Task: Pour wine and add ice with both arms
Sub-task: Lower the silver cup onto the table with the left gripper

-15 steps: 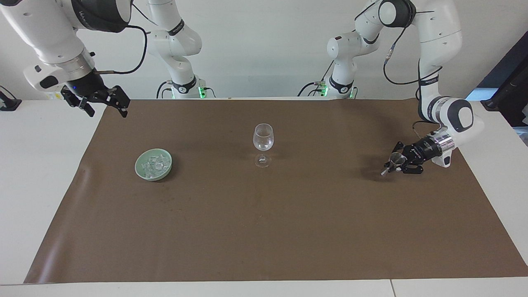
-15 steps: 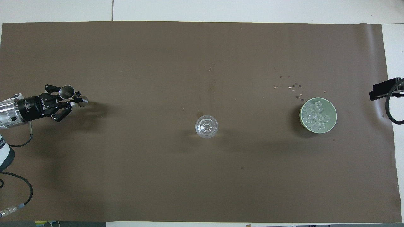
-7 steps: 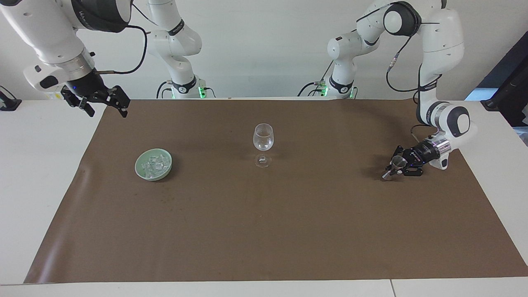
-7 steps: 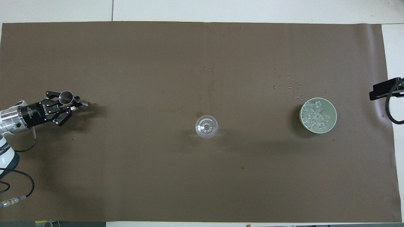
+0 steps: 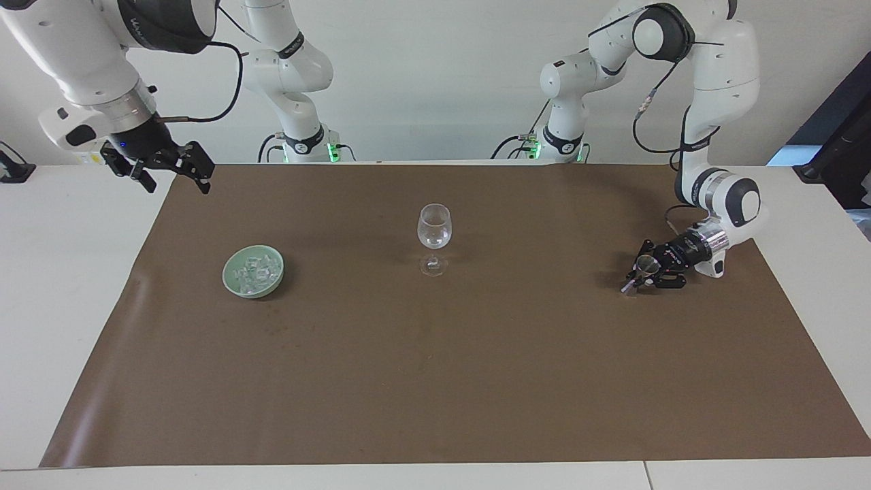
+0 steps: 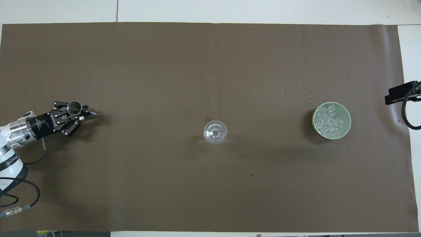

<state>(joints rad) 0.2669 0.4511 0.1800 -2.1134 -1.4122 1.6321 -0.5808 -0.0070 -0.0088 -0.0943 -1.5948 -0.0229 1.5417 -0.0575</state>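
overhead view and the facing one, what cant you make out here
- Right gripper: overhead view cuts it off at the edge; only a black tip shows.
- Metal jigger in the left gripper: contents too small to tell in either view.
- Wine glass: whether it holds liquid, too clear to tell.
- Ice in the green bowl: cube count too small.

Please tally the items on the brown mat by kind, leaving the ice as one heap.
Wine glass: 1
Green bowl: 1
Ice heap: 1
Metal jigger, held in the left gripper: 1
Total: 4
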